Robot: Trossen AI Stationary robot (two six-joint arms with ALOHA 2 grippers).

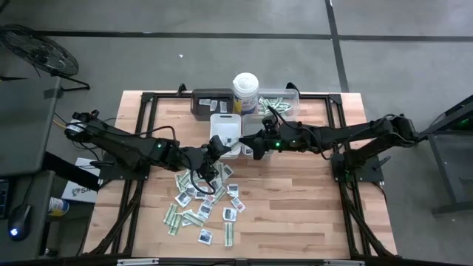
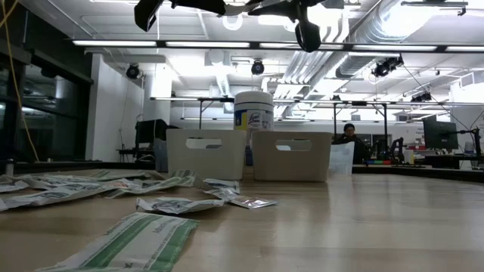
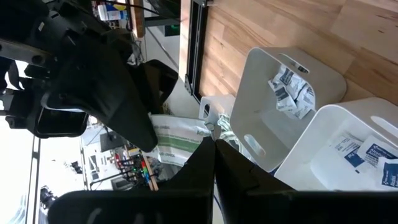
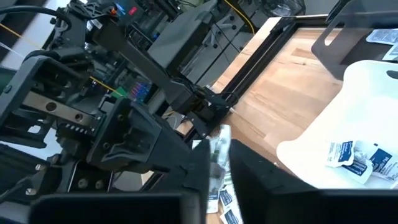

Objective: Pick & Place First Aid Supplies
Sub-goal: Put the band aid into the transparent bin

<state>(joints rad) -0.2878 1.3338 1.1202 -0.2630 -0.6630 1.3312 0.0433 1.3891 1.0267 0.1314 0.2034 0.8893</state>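
Observation:
A pale-green-and-white strip (image 3: 177, 140) (image 4: 219, 144) hangs in the air between both grippers, above the white trays (image 1: 225, 127). My left gripper (image 1: 219, 148) (image 3: 214, 144) comes from the table's left and is shut on one end. My right gripper (image 1: 247, 145) (image 4: 217, 165) comes from the right and closes on the other end. Several more strips and white sachets (image 1: 198, 201) lie flat on the table nearer the near edge. In the low view both grippers sit at the picture's top, high over the table. My left gripper pinches the strip's crumpled end (image 3: 214, 129) between its two fingers, coming level from the table's left. The strip is lifted clear of the table and stretches away toward the other gripper. My right gripper has the strip's other end (image 4: 220, 138) between its two fingers (image 4: 200, 167), coming level from the table's right. The strip is clear of the table. How far back it reaches between the fingers does not show.
Behind the grippers stand a dark tray (image 1: 210, 103), a tall white canister (image 1: 245, 91) and a clear tray with strips (image 1: 278, 105). The white trays hold sachets (image 3: 289, 93) (image 3: 367, 155). Bare wood (image 1: 295, 199) lies at the near right.

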